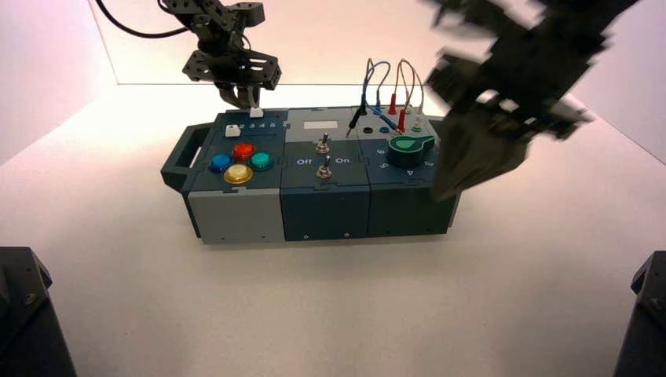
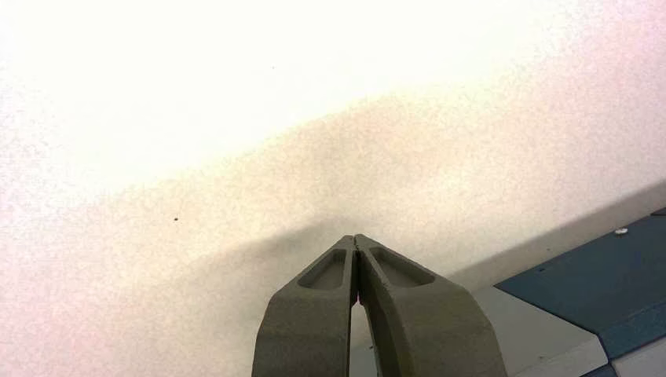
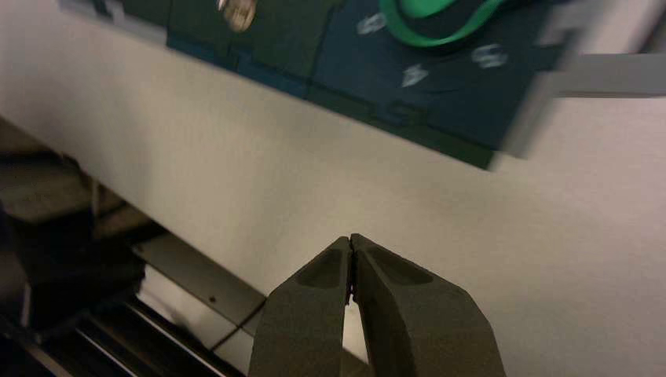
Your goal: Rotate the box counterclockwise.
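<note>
The box (image 1: 314,212) lies long-side across the table, its handle (image 1: 179,157) at the left end. On top are four coloured push buttons (image 1: 239,162), two toggle switches (image 1: 323,155), a green dial (image 1: 411,146) and looped wires (image 1: 389,86). My left gripper (image 1: 242,99) is shut and empty at the back edge of the box's left section; in the left wrist view (image 2: 355,237) a corner of the box (image 2: 597,283) shows. My right gripper (image 1: 448,188) is shut and empty, at the box's right end near the front; the right wrist view (image 3: 350,237) shows the dial (image 3: 440,20).
The white table (image 1: 330,314) runs wide in front of the box. Dark robot bases sit at the front left corner (image 1: 27,314) and the front right corner (image 1: 644,314). A white wall (image 1: 330,39) stands behind the box.
</note>
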